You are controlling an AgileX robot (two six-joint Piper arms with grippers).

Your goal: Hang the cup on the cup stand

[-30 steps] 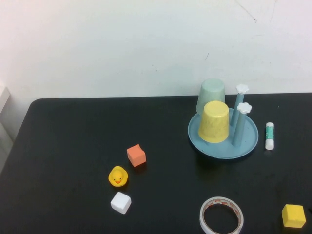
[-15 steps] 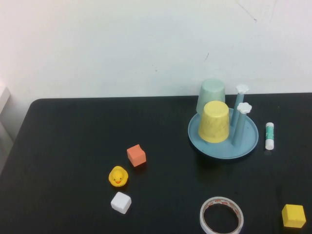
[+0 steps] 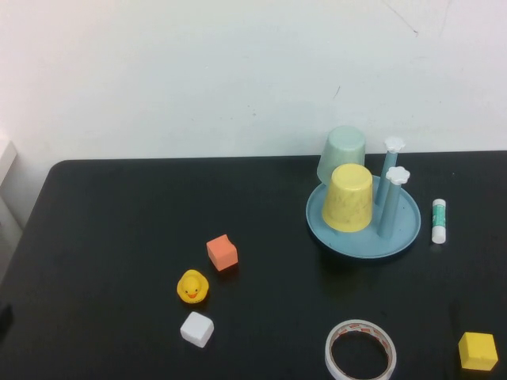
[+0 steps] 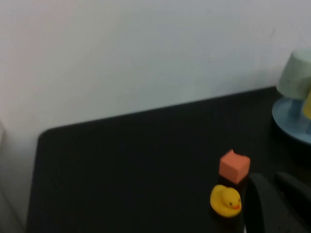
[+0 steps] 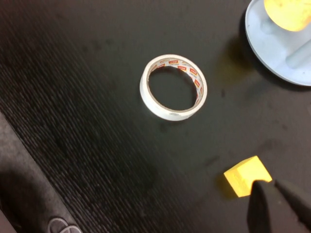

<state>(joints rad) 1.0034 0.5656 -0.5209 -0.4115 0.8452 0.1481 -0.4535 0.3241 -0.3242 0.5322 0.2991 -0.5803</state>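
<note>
You see the smooth tapered mint cup point(image 3: 342, 152) inverted on the round blue cup stand point(image 3: 363, 235), while left claw point(image 4: 277, 204) and right claw point(image 5: 282, 206), both pressed together, hover near the matte black surface point(image 3: 119, 222).

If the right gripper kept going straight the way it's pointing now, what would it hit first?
Probably the yellow block: it lies on the table just ahead of the shut right gripper. Depth is unclear, so it could pass above. The left gripper, also shut, sits near the duck.
</note>
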